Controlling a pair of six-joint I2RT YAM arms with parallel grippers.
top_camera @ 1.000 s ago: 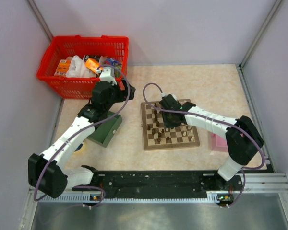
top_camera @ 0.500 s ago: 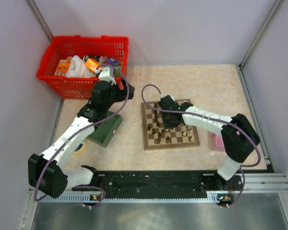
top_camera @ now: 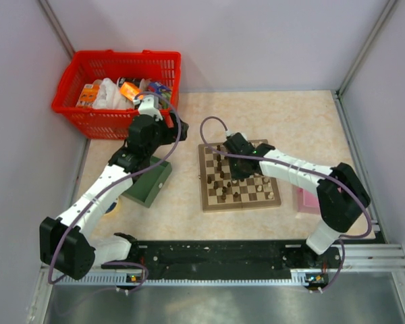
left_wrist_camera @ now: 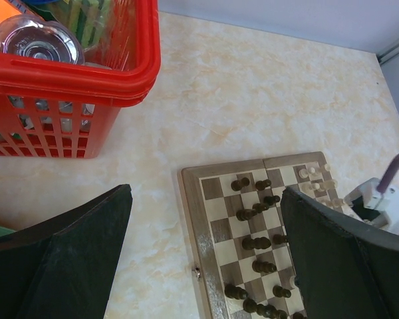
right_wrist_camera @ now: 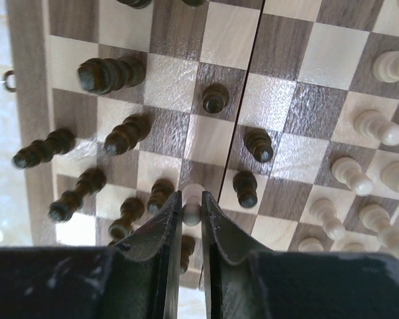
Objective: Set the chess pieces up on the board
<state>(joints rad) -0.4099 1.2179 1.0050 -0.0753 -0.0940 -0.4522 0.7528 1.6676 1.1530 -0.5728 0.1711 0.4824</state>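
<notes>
Table [top_camera: 290, 115] is taken up at upper left by a red basket [top_camera: 118, 54]. The board [top_camera: 243, 206] is set at centre, with a green tray [top_camera: 148, 189] to its left and a pink box [top_camera: 304, 200] just off its right edge. In the top view the left arm is seen reaching up toward the basket, well apart from any piece. In the left wrist view the left gripper [left_wrist_camera: 206, 193] is spread wide with nothing held, and the board is seen at lower right. The right arm is stretched over the board's left half, so the job is judged to belong to it. The right gripper [right_wrist_camera: 191, 211] is clamped narrow on a pale pawn [right_wrist_camera: 191, 199]. The pawn is pinched between both fingertips at lower centre of the right wrist view, one square left of the fold seam. It is read as upright, with its long axis roughly in line with the fingers, so a straight lift is expected to clear it. It is ringed by dark pieces [right_wrist_camera: 110, 73], and the nearest ones [right_wrist_camera: 161, 194] are just beside the left finger. The pale pieces [right_wrist_camera: 379, 129] are grouped at the right of that frame. The carry is therefore judged to go rightward across the seam. A knock on the neighbouring dark pieces during the lift is flagged as the main risk.
</notes>
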